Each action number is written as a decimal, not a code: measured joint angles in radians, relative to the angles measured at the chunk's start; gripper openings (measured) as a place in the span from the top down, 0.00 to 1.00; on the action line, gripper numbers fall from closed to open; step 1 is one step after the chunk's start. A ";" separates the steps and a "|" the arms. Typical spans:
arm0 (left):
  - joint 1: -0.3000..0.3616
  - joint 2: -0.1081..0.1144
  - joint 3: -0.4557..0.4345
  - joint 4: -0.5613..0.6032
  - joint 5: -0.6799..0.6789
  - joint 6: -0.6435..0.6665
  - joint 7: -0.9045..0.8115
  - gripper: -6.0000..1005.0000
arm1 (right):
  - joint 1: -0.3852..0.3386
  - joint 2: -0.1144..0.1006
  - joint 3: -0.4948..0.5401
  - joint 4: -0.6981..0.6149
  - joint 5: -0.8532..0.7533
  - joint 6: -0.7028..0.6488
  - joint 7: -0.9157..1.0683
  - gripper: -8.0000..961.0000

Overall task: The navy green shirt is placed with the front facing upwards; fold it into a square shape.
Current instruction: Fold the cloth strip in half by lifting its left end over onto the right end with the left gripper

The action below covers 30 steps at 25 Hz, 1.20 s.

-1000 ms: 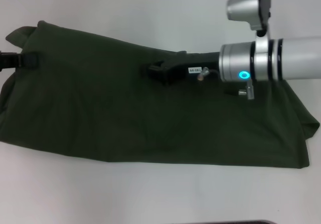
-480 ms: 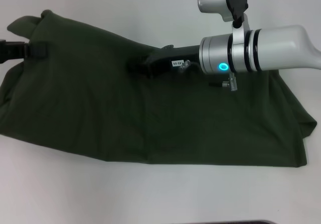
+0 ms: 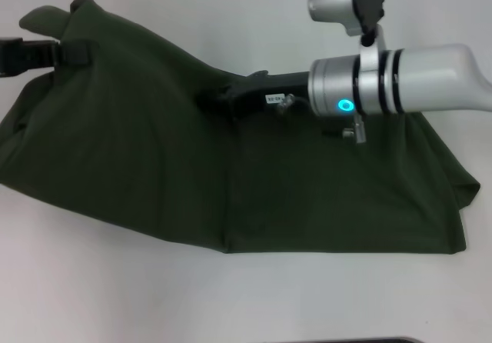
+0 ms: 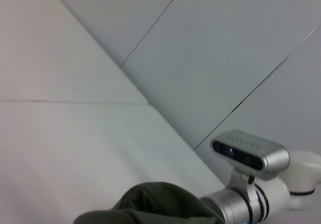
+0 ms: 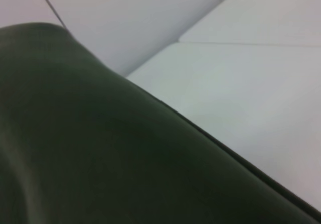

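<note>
The navy green shirt [image 3: 231, 174] lies as a long folded band across the white table, plain green side showing, no lettering in sight. Its far edge is raised in two places. My left gripper [image 3: 75, 51] is at the far left, shut on the shirt's raised far-left corner. My right gripper [image 3: 221, 98] is at the middle of the far edge, shut on the cloth, which peaks up to it. In the left wrist view a hump of the shirt [image 4: 160, 204] shows beside the right arm [image 4: 251, 204]. Green cloth [image 5: 100, 148] fills most of the right wrist view.
The white table [image 3: 231, 297] runs bare along the near side of the shirt and behind it. The right arm's silver wrist with its camera [image 3: 361, 4] hangs over the shirt's right half. A dark edge [image 3: 346, 341] shows at the table's front.
My left gripper has risen and moved right and away from me, lifting the shirt's left corner. The right gripper has shifted left along the far edge, pulling the cloth with it.
</note>
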 joint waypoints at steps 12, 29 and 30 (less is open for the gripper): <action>-0.016 -0.011 0.006 0.000 -0.039 -0.017 -0.012 0.93 | -0.132 -0.008 -0.013 -0.078 -0.005 -0.166 -0.065 0.92; -0.029 -0.015 0.009 -0.001 -0.077 -0.015 -0.014 0.93 | -0.024 0.005 -0.041 0.033 -0.007 -0.032 -0.066 0.92; -0.029 -0.015 0.009 -0.003 -0.078 -0.015 -0.014 0.93 | -0.020 0.005 -0.040 0.034 -0.007 -0.031 -0.066 0.92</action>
